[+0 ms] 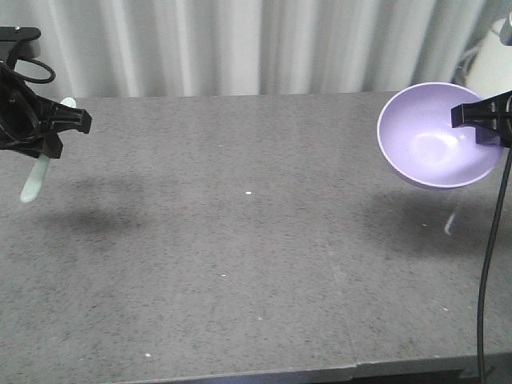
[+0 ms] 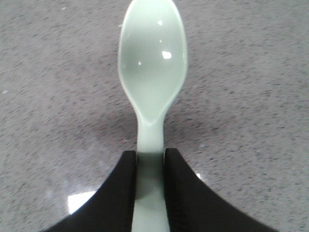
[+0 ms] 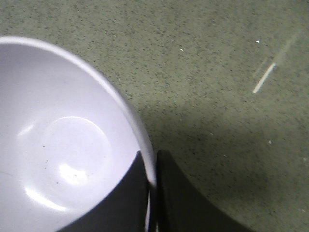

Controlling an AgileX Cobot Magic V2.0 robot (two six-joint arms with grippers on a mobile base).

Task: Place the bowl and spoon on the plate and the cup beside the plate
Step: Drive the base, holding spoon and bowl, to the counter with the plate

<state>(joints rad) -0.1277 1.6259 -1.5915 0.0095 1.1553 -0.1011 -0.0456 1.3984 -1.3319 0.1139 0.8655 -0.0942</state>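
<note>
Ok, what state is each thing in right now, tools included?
Left tool: shut on the spoon handle.
Right tool: shut on the bowl rim.
Spoon: held in the air, empty.
Bowl: held in the air, tilted, empty.

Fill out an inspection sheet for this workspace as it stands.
Surface: grey speckled table, a few white specks.
Job's things: spoon held up off the table; bowl tilted, lifted off the table; plate and cup not in view.
Clutter: nothing seen.
Tools: left tool shut on the spoon's handle; right tool shut on the bowl's rim.
Cables: black cable hanging at the right edge; black loop by the left arm.
Surroundings: pale pleated curtain behind; white object at the far right corner.
</note>
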